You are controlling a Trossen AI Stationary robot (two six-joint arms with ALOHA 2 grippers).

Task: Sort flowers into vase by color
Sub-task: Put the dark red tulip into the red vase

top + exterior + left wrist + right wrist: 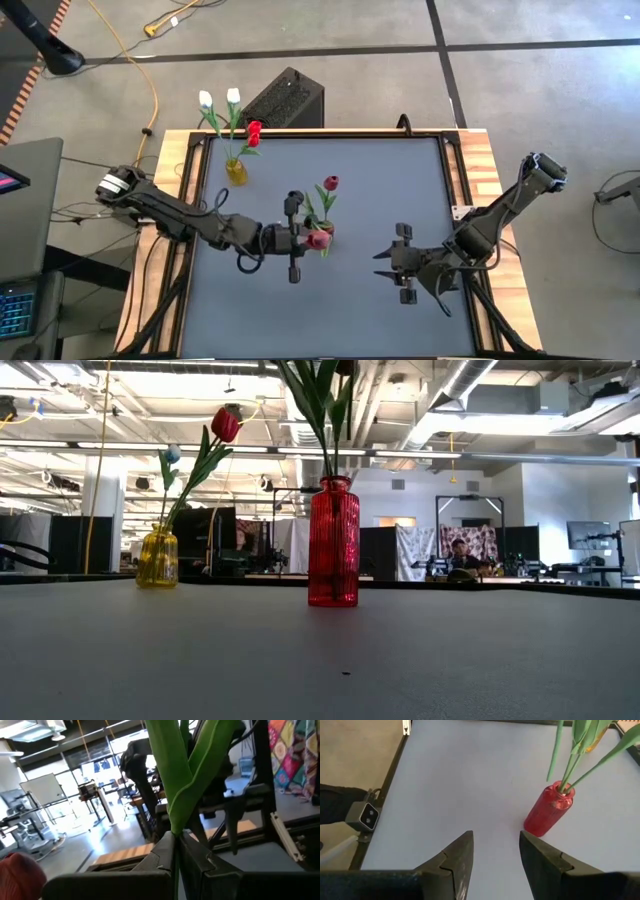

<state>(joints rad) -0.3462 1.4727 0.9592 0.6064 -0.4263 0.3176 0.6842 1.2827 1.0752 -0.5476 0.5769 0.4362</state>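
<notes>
High view: left end effector [300, 239] grips a red tulip [318, 239] over the red vase [333, 541].

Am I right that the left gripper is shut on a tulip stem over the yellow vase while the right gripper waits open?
Not quite: the left gripper, shut on the tulip stem, is over the red vase, not the yellow vase, as the high view shows. The right gripper does wait open.

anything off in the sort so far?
Yes: the yellow vase at the table's far left holds two white tulips plus two red tulips, so colours are mixed. The red vase stands upright; nothing spilled.
</notes>
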